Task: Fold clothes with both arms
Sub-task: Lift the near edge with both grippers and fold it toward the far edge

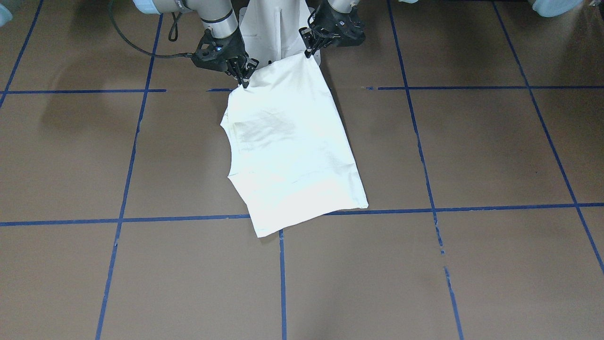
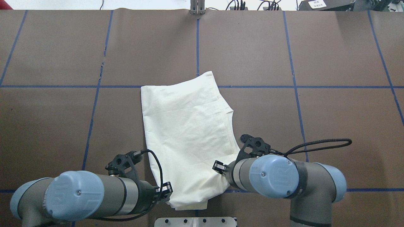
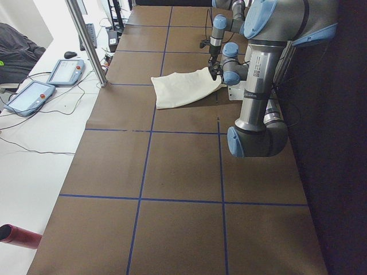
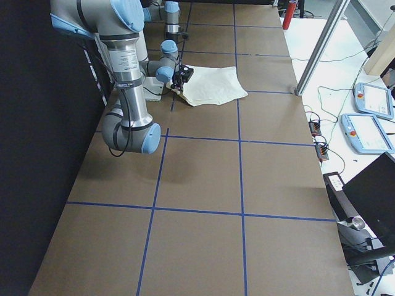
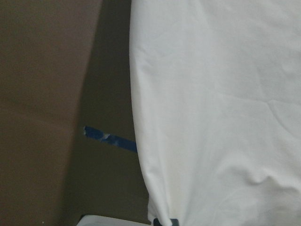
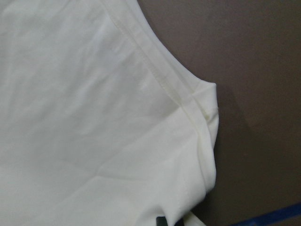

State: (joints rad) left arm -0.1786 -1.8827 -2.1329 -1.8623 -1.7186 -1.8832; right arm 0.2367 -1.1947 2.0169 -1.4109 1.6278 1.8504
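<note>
One shirt (image 1: pixel 292 156); left arm (image 2: pixel 94 195), right arm (image 2: pixel 284 179): two sets of jaws, each pinching corner.

— What are we listing as the surface?
— We are logging one table (image 2: pixel 315 47), brown covering, which blue tape lines (image 2: pixel 293 86) are dividing into large squares.
— And what are we finding lying on it?
— We are recording one cream-white shirt (image 2: pixel 186 126), folded, partly lifted by both grippers across a tape crossing, and a white base plate (image 2: pixel 195 221) sitting at the robot's edge.
</note>
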